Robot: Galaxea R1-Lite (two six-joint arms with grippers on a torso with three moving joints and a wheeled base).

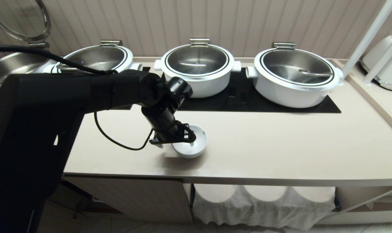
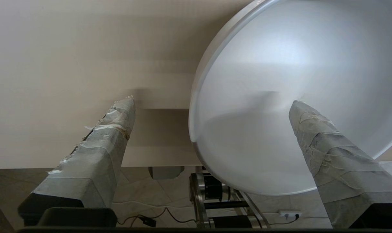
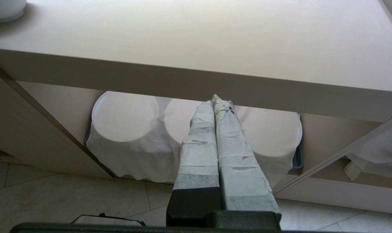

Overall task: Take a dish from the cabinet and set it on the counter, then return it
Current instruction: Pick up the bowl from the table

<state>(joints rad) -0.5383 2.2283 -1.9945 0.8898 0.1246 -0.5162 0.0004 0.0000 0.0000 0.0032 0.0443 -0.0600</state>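
The dish [image 1: 198, 137], a small white bowl, stands upright on the counter [image 1: 280, 145] near its front edge. My left gripper [image 1: 180, 141] hangs over the dish's left side, open wide. In the left wrist view the dish [image 2: 280, 64] fills the space by one taped finger [image 2: 325, 145], which is over its inside. The other finger [image 2: 108, 136] is outside the rim over the bare counter [image 2: 69, 64], so the left gripper [image 2: 212, 101] straddles the rim without gripping it. My right gripper [image 3: 217, 98] is shut and parked below the counter edge, before the open cabinet [image 3: 47, 123].
Three big white lidded pots [image 1: 198, 69] stand on the black hob [image 1: 241, 100] behind the dish. A white cloth [image 1: 263, 207] covers round stacks in the open cabinet below. The closed door [image 1: 134, 197] is to its left. White posts [image 1: 370, 35] rise at the right.
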